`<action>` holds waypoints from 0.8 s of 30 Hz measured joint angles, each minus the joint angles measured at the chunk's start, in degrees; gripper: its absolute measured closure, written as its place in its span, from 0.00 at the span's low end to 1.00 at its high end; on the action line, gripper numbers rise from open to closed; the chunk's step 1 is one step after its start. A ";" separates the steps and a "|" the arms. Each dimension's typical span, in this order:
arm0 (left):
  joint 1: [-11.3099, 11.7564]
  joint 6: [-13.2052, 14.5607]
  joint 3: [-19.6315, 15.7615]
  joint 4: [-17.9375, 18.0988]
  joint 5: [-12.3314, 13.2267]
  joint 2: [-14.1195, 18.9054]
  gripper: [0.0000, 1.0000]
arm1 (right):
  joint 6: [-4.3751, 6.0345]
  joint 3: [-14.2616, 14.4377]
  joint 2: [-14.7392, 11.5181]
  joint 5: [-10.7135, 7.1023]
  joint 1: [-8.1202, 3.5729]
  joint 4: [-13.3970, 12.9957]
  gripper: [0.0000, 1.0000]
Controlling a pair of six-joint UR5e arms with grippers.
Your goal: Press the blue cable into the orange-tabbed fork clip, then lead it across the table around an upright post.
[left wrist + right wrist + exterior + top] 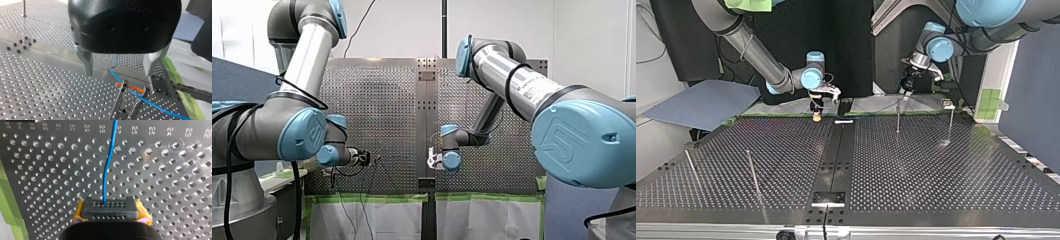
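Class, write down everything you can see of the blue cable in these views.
The blue cable is thin, smooth and flexible. In the left wrist view it comes from under my left gripper, between its open metal fingers but clear of them, bends, then slants across the orange tab of the fork clip; whether it is seated is unclear. In the right wrist view it runs, gently waved, over the perforated table into my right gripper, shut on it.

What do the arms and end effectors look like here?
The left arm and right arm: silver tubes, grey joints, light-blue caps with logo, black cables alongside; left end effector: rounded black body, metal fingers; right end effector: black perforated block, yellow pads.
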 joint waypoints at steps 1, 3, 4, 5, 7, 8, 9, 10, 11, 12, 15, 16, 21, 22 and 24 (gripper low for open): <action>-0.11 -0.45 -0.13 0.47 -0.41 0.00 0.00 | 0.01 0.00 0.00 0.00 0.01 0.02 0.98; -0.37 -1.47 -0.37 1.48 -1.32 -0.01 0.00 | 0.02 0.00 0.00 0.00 0.03 0.04 0.98; -0.48 -1.95 -0.49 1.96 -1.72 -0.01 0.00 | 0.06 0.00 0.00 0.00 0.03 0.05 0.98; -0.61 -2.52 -0.72 2.60 -2.22 -0.01 0.00 | 0.07 0.00 0.00 0.00 0.04 0.05 0.98; -0.79 -3.12 -1.24 3.48 -2.80 -0.02 0.00 | 0.10 0.00 0.00 0.00 0.05 0.06 0.98; -0.95 -3.42 -1.65 4.09 -3.04 -0.02 0.00 | 0.10 0.00 0.00 0.00 0.07 0.05 0.98; -1.09 -3.62 -1.96 4.56 -3.16 -0.02 0.00 | 0.11 0.00 0.00 0.00 0.07 0.06 0.98; -1.23 -3.78 -2.22 5.01 -3.26 -0.03 0.00 | 0.11 0.00 0.00 0.00 0.07 0.06 0.98; -1.43 -3.92 -2.49 5.68 -3.42 -0.03 0.00 | 0.12 0.00 0.00 0.00 0.07 0.06 0.98; -1.57 -3.95 -2.66 6.18 -3.57 -0.03 0.00 | 0.11 0.00 0.00 0.00 0.08 0.06 0.98; -2.00 -3.91 -3.45 7.74 -4.12 -0.09 0.00 | 0.12 0.00 0.01 0.00 0.12 0.06 0.98; -2.14 -3.95 -3.71 8.17 -4.21 -0.10 0.00 | 0.12 0.00 0.00 -0.02 0.13 0.06 0.98; -2.98 -5.14 -4.37 10.68 -4.60 -0.31 0.00 | 0.12 0.00 0.00 -0.08 0.16 0.08 0.98; -3.10 -5.26 -4.41 11.17 -4.75 -0.49 0.00 | 0.12 0.00 0.00 -0.08 0.19 0.10 0.98; -3.37 -5.17 -4.37 12.17 -5.07 -1.08 0.00 | 0.12 -0.04 -0.01 -0.09 0.22 0.12 0.98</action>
